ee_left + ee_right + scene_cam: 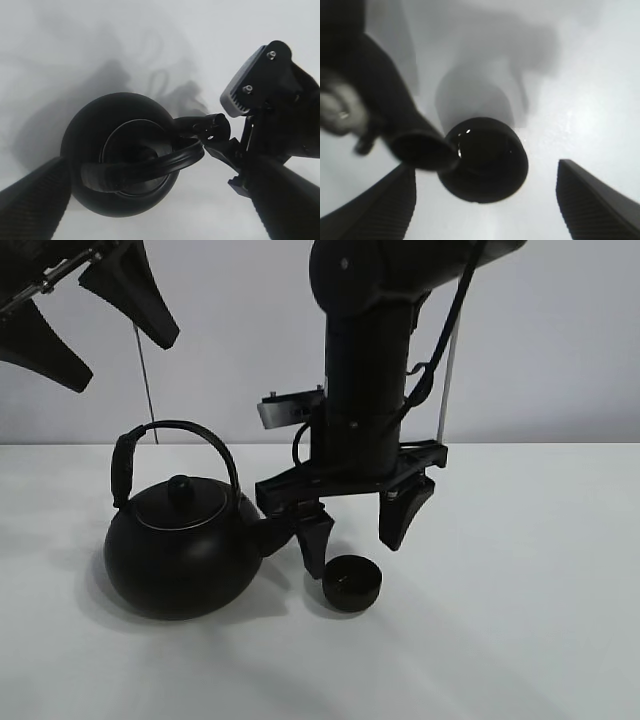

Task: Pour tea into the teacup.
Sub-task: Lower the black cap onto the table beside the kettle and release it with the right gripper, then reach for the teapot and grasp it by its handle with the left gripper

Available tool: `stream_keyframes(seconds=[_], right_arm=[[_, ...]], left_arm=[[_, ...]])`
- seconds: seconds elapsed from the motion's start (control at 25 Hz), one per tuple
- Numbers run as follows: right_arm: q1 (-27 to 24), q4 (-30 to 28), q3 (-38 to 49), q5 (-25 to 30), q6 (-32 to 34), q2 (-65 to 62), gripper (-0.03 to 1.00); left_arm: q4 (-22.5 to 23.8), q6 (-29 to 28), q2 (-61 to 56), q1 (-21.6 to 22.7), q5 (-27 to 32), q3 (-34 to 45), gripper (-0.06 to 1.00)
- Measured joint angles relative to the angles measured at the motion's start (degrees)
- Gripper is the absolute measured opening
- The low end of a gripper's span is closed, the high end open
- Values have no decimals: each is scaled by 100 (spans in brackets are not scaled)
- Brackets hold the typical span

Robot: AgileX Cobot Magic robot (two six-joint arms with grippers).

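The small black teacup [351, 582] stands on the white table, just right of the spout of the big black kettle [180, 550]. My right gripper [360, 528] hangs open and empty right above the cup, one finger close to the spout. In the right wrist view the teacup [485, 160] lies between the open fingers [595, 205], with the spout [420, 147] overlapping its rim. My left gripper [88, 318] is open and empty, high above the kettle. In the left wrist view the kettle [90, 130] sits below the gripper [157, 212], and the cup is hidden.
The white table [520, 620] runs to a pale back wall. The kettle's arched handle [190, 435] stands upright over its lid. The right arm [272, 100] crowds the space by the spout in the left wrist view.
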Motion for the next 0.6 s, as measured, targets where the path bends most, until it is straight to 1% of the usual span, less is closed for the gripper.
stream_keyframes(seconds=[0.4,0.6], right_arm=[[-12,18,0,305,-15,-511,54],[-250,21,0,606,-15,-594,54]], left_arm=[[0,0,0,0,0,0,70],[0,0,0,0,0,0,70]])
